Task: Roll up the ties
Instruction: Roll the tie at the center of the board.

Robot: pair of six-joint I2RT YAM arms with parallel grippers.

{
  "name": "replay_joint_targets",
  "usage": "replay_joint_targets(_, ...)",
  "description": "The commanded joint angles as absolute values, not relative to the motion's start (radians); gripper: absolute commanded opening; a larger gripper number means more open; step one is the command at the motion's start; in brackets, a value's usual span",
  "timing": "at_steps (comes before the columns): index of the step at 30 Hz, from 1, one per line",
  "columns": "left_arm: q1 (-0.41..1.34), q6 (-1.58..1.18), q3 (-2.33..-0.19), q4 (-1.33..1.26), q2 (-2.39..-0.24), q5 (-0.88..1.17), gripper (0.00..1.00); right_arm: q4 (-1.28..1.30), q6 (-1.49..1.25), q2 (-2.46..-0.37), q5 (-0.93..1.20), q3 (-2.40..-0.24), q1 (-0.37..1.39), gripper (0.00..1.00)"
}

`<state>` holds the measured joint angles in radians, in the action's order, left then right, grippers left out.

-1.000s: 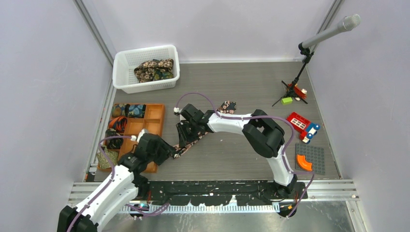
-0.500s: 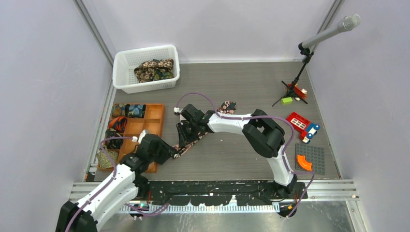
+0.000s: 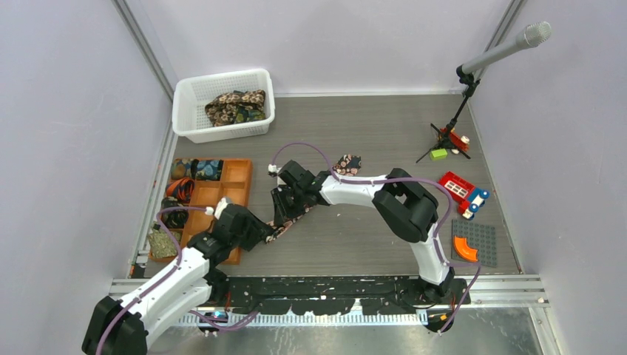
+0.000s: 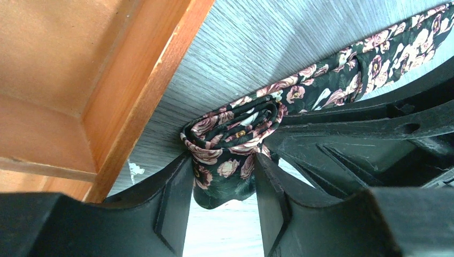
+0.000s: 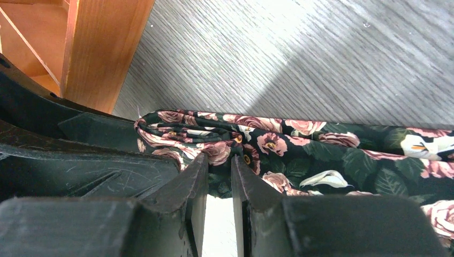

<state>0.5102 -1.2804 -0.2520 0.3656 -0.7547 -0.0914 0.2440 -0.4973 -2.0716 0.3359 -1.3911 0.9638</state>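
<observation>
You are early in this one: the black floral tie (image 3: 349, 163) lies slantwise on the counter (image 3: 384, 126), its near end just beside the lower corner of the orange tray (image 3: 238, 174) and its far end up toward the middle. Only that near end is wound, a small roll of a few turns. Your left pincer (image 4: 222, 176) is about half closed on that roll, with fabric touching both fingers. Your right pincer (image 5: 218, 166) is closed to a narrow gap on the tie's edge just beyond the roll, pinning the flat run. Most of the tie's length is unrolled, so the bulk of the winding on this tie is ahead of you. More loose ties (image 3: 235, 106) sit heaped in the white basket (image 3: 222, 78) at the back, untouched. Several of the tray's left compartments hold bundles that may be finished rolls, though they are too small to tell for sure. I would judge the whole job around halfway.
</observation>
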Motion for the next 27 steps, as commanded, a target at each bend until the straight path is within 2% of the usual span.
replay_joint_targets(1,0.508,-1.301,-0.232,0.411,-0.768,-0.175,0.48,0.31,-0.482,-2.059,0.272,-1.347,0.971,0.27)
replay_joint_targets(13,0.512,-1.331,-0.236,0.496,-0.744,-0.214,0.51,0.306,-0.484,-2.057,0.266,-1.33,0.97,0.27)
replay_joint_targets(22,0.518,-1.337,-0.229,0.45,-0.789,-0.21,0.43,0.307,-0.483,-2.054,0.268,-1.329,0.97,0.27)
replay_joint_targets(27,0.53,-1.336,-0.247,0.43,-0.844,-0.21,0.3,0.307,-0.485,-2.05,0.267,-1.323,0.97,0.27)
